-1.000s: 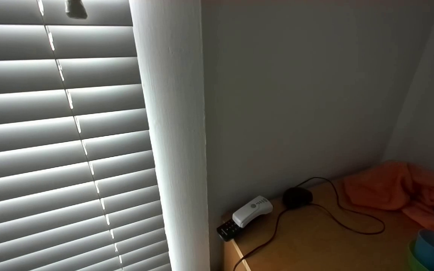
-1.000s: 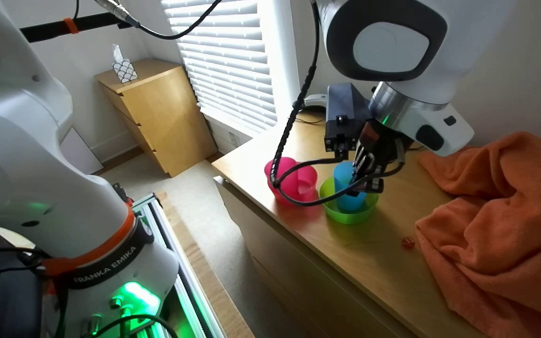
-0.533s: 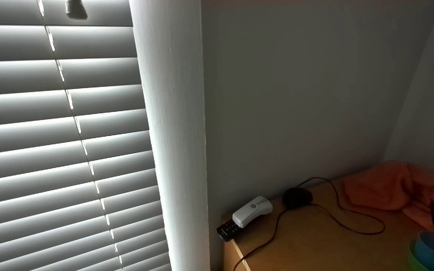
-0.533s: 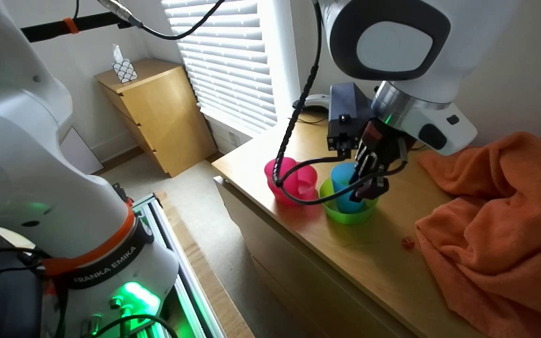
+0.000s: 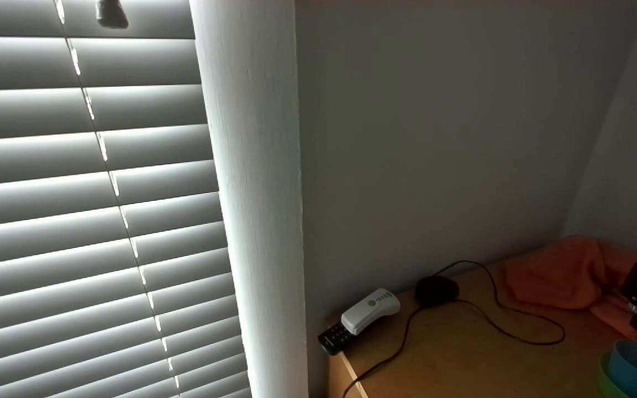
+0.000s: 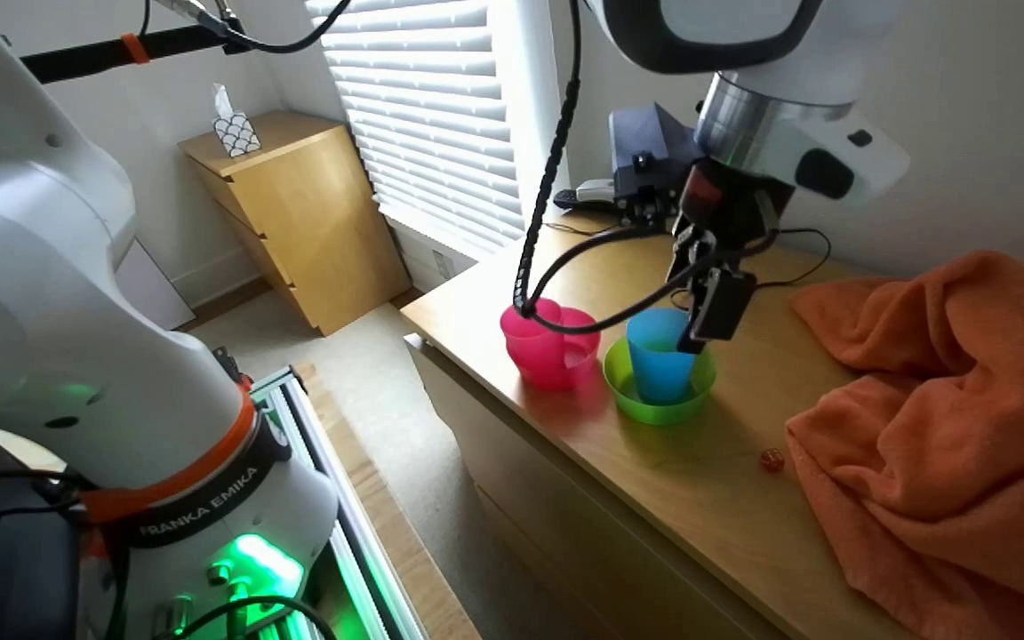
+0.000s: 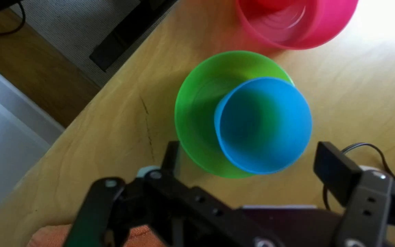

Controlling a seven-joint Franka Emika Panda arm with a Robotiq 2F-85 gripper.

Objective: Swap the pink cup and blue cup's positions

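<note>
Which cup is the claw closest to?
The blue cup, the one in the green bowl. The open claw hangs near it; the pink cup is farther off.

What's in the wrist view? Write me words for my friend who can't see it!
A blue cup sits in a green bowl on a wooden surface, seen from above. Black robot jaws stand open along the bottom, holding nothing. Round pink plastic is cut off at the top, and orange cloth peeks out at the lower left.

White arm, orange ring, black band marked FRANKA EMIKA; black gripper, shiny screws.
</note>
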